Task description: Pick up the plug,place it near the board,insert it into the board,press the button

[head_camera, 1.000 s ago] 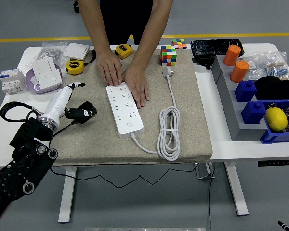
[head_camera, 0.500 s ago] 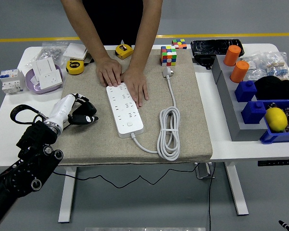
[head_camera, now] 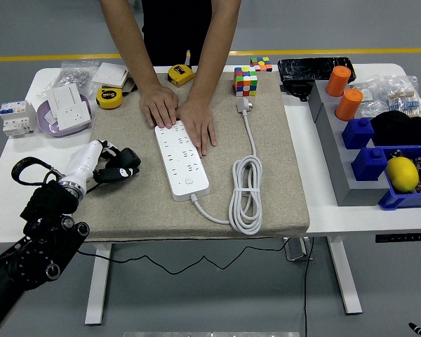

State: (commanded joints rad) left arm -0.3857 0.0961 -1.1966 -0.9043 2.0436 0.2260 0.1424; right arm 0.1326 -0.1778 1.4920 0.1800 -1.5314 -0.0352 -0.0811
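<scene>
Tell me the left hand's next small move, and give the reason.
Probably lift the black plug off the mat and carry it right toward the white power strip. The left hand seems closed on the plug at the mat's left edge, apart from the strip, which a person's hands steady at its far end.

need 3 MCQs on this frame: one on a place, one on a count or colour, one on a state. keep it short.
1. Where does the coiled white cable lie?
A. right of the power strip
B. left of the power strip
C. on the floor

2. How many orange cylinders stand at the table's right?
A. one
B. two
C. four

3. What is the robot's left hand doing?
A. resting open
B. pressing the strip's button
C. fingers closed on a black plug

Key:
1 A: the coil sits on the mat beside the power strip, on its right.
2 B: two stand side by side.
3 C: the black plug sits in its fingers, left of the strip, which a person's hands hold down.
</scene>
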